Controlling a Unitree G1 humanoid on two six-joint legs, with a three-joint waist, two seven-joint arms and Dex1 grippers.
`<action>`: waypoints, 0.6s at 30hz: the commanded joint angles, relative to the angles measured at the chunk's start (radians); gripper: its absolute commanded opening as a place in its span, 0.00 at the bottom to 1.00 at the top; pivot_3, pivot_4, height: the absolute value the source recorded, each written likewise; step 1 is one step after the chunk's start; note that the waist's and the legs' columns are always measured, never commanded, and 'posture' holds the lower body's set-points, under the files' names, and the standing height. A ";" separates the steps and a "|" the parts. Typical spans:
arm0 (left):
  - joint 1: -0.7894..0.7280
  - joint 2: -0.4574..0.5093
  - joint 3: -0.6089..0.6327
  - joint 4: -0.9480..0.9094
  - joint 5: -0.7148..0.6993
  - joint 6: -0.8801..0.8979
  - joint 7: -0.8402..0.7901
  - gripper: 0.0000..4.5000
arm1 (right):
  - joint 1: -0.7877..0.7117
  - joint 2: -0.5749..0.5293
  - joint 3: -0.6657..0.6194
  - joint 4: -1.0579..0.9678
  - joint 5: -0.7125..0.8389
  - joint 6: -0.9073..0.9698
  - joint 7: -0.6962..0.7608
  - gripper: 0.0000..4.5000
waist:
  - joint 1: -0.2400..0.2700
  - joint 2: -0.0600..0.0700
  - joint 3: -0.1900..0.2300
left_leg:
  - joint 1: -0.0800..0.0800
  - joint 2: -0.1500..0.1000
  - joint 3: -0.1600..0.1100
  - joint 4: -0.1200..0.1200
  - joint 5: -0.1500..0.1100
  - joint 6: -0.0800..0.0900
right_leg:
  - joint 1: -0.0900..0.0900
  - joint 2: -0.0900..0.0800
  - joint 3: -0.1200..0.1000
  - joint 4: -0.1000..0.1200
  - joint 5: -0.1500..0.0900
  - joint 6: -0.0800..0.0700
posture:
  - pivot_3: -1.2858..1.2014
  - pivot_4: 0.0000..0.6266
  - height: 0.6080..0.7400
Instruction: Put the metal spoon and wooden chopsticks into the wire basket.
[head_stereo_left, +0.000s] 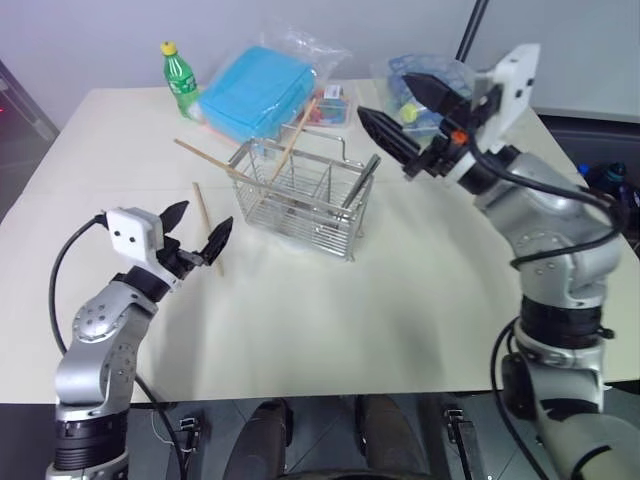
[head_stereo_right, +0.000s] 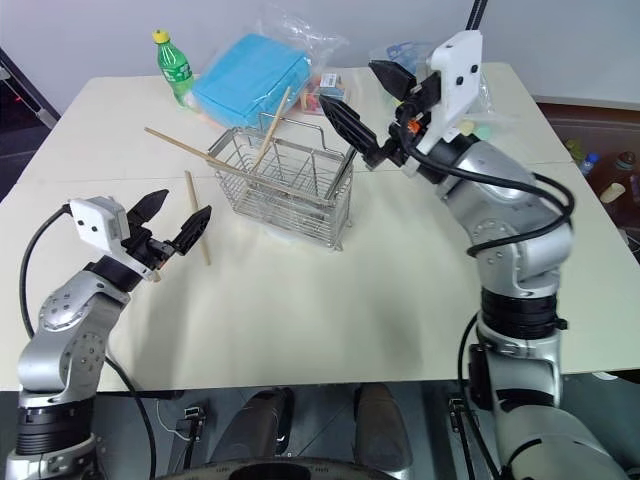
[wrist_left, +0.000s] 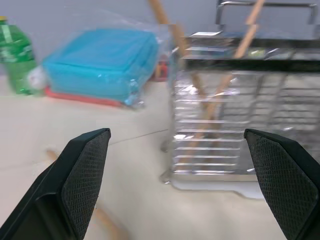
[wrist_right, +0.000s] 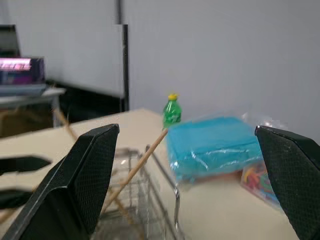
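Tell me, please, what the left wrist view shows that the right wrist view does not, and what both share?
Left wrist view alone: the feet of the wire basket. Right wrist view alone: the left tool at the edge, and a bag of colourful items. Both: a wooden chopstick lying on the table, the basket with chopsticks leaning in it, the green bottle, the bagged blue pack, and each view's own open tool.

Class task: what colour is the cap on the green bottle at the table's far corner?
Yellow. The bottle cap shows best in the right wrist view.
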 joint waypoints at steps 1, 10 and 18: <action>-0.007 -0.011 -0.004 0.048 0.111 -0.064 0.079 1.00 | 0.037 -0.050 -0.038 -0.106 0.091 0.059 0.040 0.99 | -0.001 0.000 0.000 | 0.000 0.000 0.000 0.000 0.000 0.000 | 0.000 0.000 0.000 0.000 0.000 0.000 | 0.52 0.24 1.00; -0.080 -0.119 -0.028 0.206 0.262 -0.162 0.268 1.00 | 0.280 -0.139 -0.091 -0.292 0.191 0.066 0.089 0.99 | 0.025 -0.002 -0.001 | 0.000 0.000 0.001 0.002 0.000 0.000 | 0.002 0.000 0.000 -0.002 0.001 0.002 | 0.52 0.24 1.00; -0.129 -0.145 -0.047 0.271 0.293 -0.193 0.295 1.00 | 0.578 -0.138 -0.078 -0.280 0.052 -0.127 0.180 0.99 | 0.023 -0.004 -0.003 | 0.000 -0.001 0.002 0.003 0.000 0.000 | 0.003 -0.001 0.000 -0.002 0.002 0.003 | 0.52 0.24 1.00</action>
